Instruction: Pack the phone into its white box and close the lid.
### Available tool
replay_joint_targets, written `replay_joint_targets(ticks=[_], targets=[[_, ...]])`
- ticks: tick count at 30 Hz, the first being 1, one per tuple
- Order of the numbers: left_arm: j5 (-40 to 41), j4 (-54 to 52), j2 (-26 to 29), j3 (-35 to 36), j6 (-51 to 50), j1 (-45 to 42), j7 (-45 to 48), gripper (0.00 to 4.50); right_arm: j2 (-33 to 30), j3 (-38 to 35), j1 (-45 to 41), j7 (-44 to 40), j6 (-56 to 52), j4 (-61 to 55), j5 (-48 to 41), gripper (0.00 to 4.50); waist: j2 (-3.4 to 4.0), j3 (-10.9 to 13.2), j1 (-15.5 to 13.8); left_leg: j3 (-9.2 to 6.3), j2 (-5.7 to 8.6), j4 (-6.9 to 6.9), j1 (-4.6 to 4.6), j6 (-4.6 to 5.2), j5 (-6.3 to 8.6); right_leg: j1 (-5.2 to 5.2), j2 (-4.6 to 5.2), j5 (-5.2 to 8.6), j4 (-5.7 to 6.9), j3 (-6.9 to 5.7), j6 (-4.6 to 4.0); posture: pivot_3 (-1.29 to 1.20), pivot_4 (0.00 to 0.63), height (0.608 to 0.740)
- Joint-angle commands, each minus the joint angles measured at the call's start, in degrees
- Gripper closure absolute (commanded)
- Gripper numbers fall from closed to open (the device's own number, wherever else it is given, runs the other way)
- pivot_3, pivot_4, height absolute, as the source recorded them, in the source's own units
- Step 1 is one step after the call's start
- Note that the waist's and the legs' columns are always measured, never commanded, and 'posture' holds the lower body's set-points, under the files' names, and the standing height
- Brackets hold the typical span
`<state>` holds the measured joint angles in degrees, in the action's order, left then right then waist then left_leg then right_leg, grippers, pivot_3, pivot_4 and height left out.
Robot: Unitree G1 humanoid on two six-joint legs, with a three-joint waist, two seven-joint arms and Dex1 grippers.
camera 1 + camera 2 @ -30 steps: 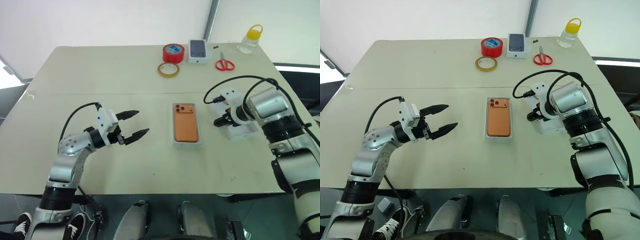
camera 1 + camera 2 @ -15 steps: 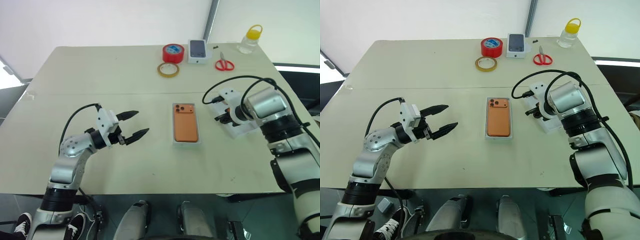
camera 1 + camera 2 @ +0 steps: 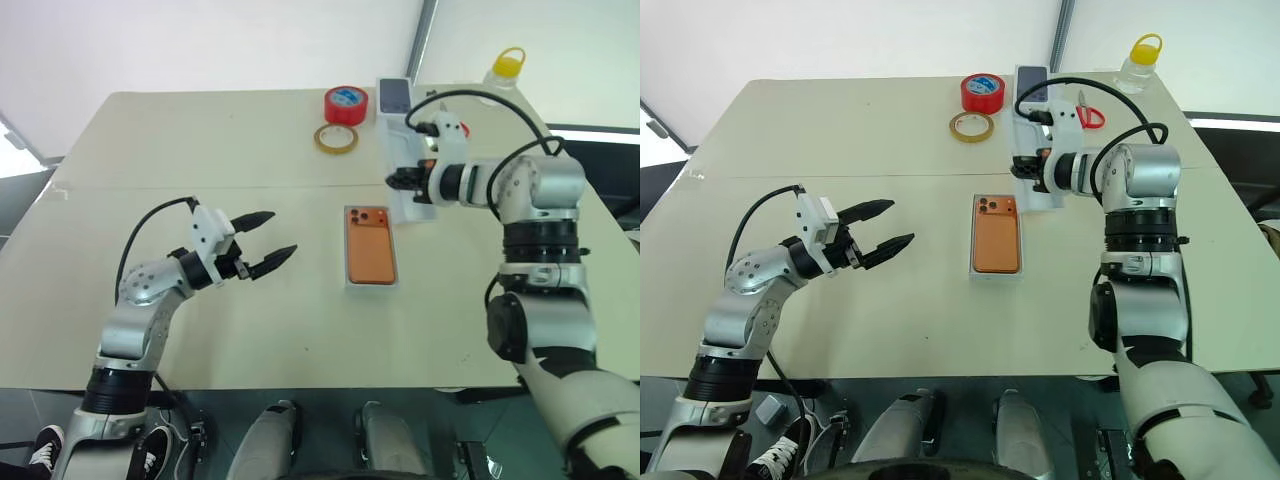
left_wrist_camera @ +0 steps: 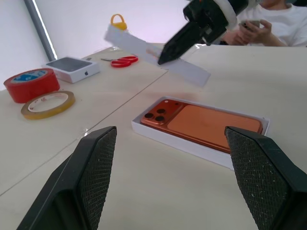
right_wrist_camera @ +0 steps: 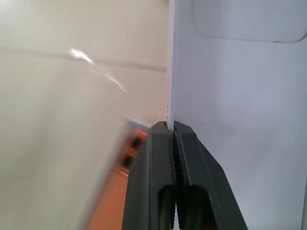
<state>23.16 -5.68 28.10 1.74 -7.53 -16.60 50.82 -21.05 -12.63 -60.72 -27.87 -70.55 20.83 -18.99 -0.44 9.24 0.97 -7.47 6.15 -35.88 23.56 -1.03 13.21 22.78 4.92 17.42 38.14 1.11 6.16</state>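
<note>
Above the bench point(image 3: 200, 140), just beyond the packed tray, the lid point(image 3: 402, 165) is held aloft by its thin wall, pinched between the pressed-together fingers of the right hand point(image 3: 393, 180). The phone point(image 3: 371, 256) is already seated, camera side up, in the white box point(image 3: 372, 288) at the middle of the bench. The left hand point(image 3: 270, 240) is held spread wide and empty, well apart from the box on its left. For this step to go well, the lid should probably be turned level with its hollow side down, squared to the box edges, and lowered evenly so no wall is caught; with only one edge gripped it may swing, so a slow approach is advised, and the idle left hand could be used to steady the tray. Counted on the far side: two rolls of tape, one red point(image 3: 346, 104) and one tan point(image 3: 337, 139), one pair of red scissors point(image 4: 121, 60), one yellow-capped bottle point(image 3: 500, 78), and one small printed box point(image 4: 71, 68).
</note>
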Motion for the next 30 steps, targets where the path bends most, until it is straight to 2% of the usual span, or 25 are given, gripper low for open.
replay_joint_targets(ticks=[1,6,10,12,15,19,21,25,28,30], targets=[[1.09,-0.42,0.69,2.44,-0.75,-2.03,-1.07,0.69,5.02,-12.96,-2.28,3.13,-0.85,-2.22,-8.6,4.44,0.0,0.0,-0.14,0.0,0.0,-0.01,0.0,0.0,0.0,-0.01,0.0,0.0,0.0,0.0,0.0,0.0,0.15,0.74],[1.46,-0.49,0.95,3.61,-1.84,-2.75,-1.88,0.69,12.54,-21.59,0.29,7.97,-4.97,-6.88,-16.65,4.44,0.02,0.01,0.01,-0.01,0.0,-0.02,0.0,0.0,0.0,0.01,0.0,-0.02,0.02,0.01,-0.03,0.0,0.15,0.74],[2.43,-1.96,1.06,4.61,-4.05,-3.12,-3.66,0.69,21.6,-30.76,3.17,11.5,-19.6,-13.62,-28.1,4.44,0.02,0.01,0.28,-0.01,-0.02,0.1,0.0,-0.01,-0.01,0.09,0.0,-0.02,0.02,0.03,-0.03,0.0,0.15,0.74],[3.58,-1.93,1.02,5.33,-5.29,-3.37,-4.28,0.69,25.0,-33.0,3.97,15.27,-21.95,-15.96,-31.95,4.44,0.05,0.03,0.44,0.02,-0.03,0.13,0.0,-0.04,-0.03,0.14,-0.01,-0.02,0.08,0.09,-0.03,0.0,0.15,0.74],[4.38,-1.64,0.41,5.9,-6.69,-4.2,-5.61,0.69,28.35,-31.81,7.92,22.53,-21.95,-18.39,-38.5,4.44,0.06,0.02,0.32,0.03,-0.04,0.13,0.0,-0.12,-0.09,0.23,-0.02,-0.03,0.23,0.13,-0.06,0.0,0.15,0.74],[5.24,-2.67,-0.53,5.27,-8.12,-4.34,-6.59,0.69,29.22,-25.88,15.88,29.17,-21.95,-21.17,-44.53,4.44,0.05,0.01,0.12,0.03,-0.01,0.12,0.0,-0.1,-0.09,0.22,-0.01,-0.03,0.15,0.13,-0.07,0.0,0.15,0.74],[5.27,-3.2,-0.7,4.91,-8.71,-3.9,-6.62,0.69,27.48,-21.28,18.88,30.27,-21.95,-22.53,-45.83,4.44,0.05,0.01,0.24,0.11,0.01,0.1,0.06,-0.09,-0.09,0.25,0.01,-0.04,0.15,0.18,-0.06,0.0,0.15,0.74],[6.56,-3.57,-1.42,4.78,-10.85,-2.87,-6.5,0.69,28.22,-21.81,19.32,32.89,-21.23,-21.42,-44.1,4.44,0.07,0.0,1.24,0.2,-0.08,0.13,0.05,-0.11,-0.11,0.34,-0.05,-0.04,0.29,0.26,-0.07,0.0,0.15,0.74],[6.8,-3.67,-2.52,3.26,-12.4,-1.75,-6.45,1.61,27.03,-23.28,17.24,33.28,-21.0,-17.73,-44.76,4.5,0.1,-0.01,1.69,0.19,-0.15,0.12,0.0,-0.14,-0.13,0.32,-0.17,-0.07,0.32,0.27,-0.12,0.0,0.15,0.74],[5.54,-2.89,-4.89,1.11,-11.57,-1.62,-7.33,2.51,25.7,-22.77,16.52,32.53,-20.99,-16.21,-44.39,4.5,0.1,-0.01,1.57,0.22,-0.16,0.14,-0.01,-0.14,-0.13,0.32,-0.19,-0.07,0.31,0.3,-0.13,0.0,0.15,0.74]])
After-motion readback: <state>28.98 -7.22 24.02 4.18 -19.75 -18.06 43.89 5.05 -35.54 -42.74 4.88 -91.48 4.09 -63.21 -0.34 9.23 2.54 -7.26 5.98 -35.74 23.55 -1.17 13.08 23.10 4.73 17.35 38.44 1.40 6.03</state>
